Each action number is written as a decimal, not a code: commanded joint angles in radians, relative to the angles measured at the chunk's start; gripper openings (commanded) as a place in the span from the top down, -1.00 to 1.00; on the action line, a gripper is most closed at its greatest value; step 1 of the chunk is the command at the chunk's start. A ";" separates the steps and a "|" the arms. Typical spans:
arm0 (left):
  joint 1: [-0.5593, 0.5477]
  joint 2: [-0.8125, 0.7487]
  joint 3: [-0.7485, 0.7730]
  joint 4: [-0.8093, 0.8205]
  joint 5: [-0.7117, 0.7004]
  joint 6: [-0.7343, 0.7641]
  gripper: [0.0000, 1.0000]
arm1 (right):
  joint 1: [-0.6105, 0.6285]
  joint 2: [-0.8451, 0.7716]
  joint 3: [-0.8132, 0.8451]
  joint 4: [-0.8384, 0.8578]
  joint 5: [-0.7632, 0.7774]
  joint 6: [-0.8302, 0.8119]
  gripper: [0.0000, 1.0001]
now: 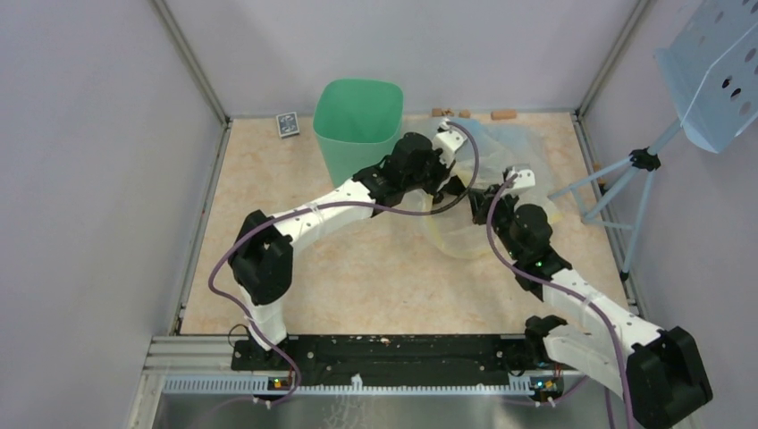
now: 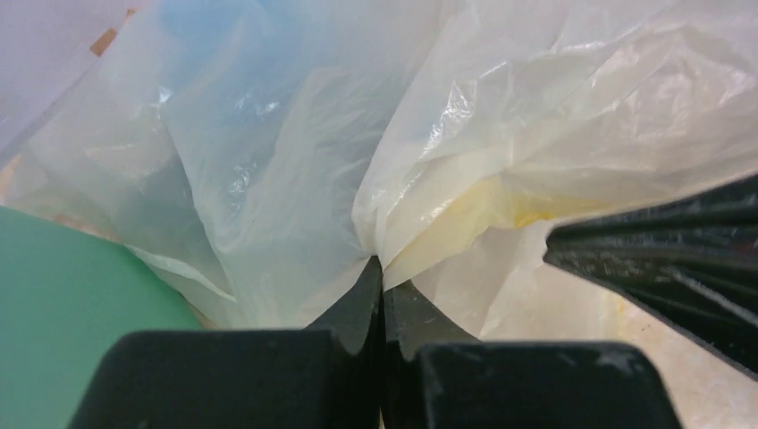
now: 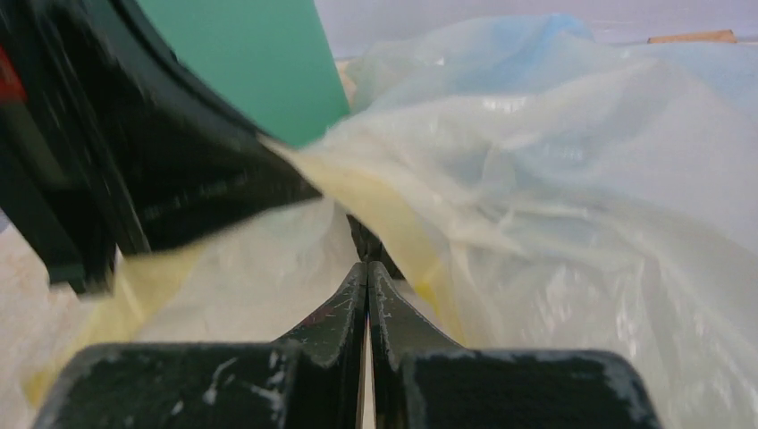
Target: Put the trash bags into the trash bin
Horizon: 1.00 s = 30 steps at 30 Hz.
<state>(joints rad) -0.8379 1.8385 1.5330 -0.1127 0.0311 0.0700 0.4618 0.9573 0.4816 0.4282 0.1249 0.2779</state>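
Observation:
The mint-green trash bin (image 1: 357,125) stands upright at the back centre; its side shows in the left wrist view (image 2: 54,313) and the right wrist view (image 3: 241,63). No black trash bag shows in any view. A heap of clear bluish (image 1: 509,143) and yellowish translucent plastic bags (image 1: 456,234) lies right of the bin. My left gripper (image 1: 450,186) (image 2: 382,264) is shut, pinching a fold of the translucent plastic (image 2: 295,179). My right gripper (image 1: 483,201) (image 3: 367,266) is shut but empty by the yellowish plastic (image 3: 384,206), close beside the left one.
A card pack (image 1: 287,124) lies left of the bin. Brown blocks (image 1: 505,113) sit along the back wall. A light blue tripod stand (image 1: 626,179) with a perforated tray (image 1: 715,63) stands at the right. A black ridged part (image 2: 661,259), apparently the other arm, is at the left wrist view's right edge.

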 commanded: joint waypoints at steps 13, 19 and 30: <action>0.035 -0.114 -0.005 0.040 0.197 -0.272 1.00 | 0.179 0.329 -0.157 0.462 0.060 -0.091 0.80; 0.045 -0.170 -0.073 0.047 0.205 -0.301 1.00 | 0.217 0.517 -0.104 0.462 0.146 -0.070 0.77; 0.060 -0.206 -0.122 0.055 0.266 -0.342 1.00 | 0.146 0.595 -0.062 0.440 0.111 0.082 0.45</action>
<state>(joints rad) -0.7815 1.6886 1.4281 -0.1047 0.2592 -0.2459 0.6521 1.5536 0.3752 0.8215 0.2638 0.2676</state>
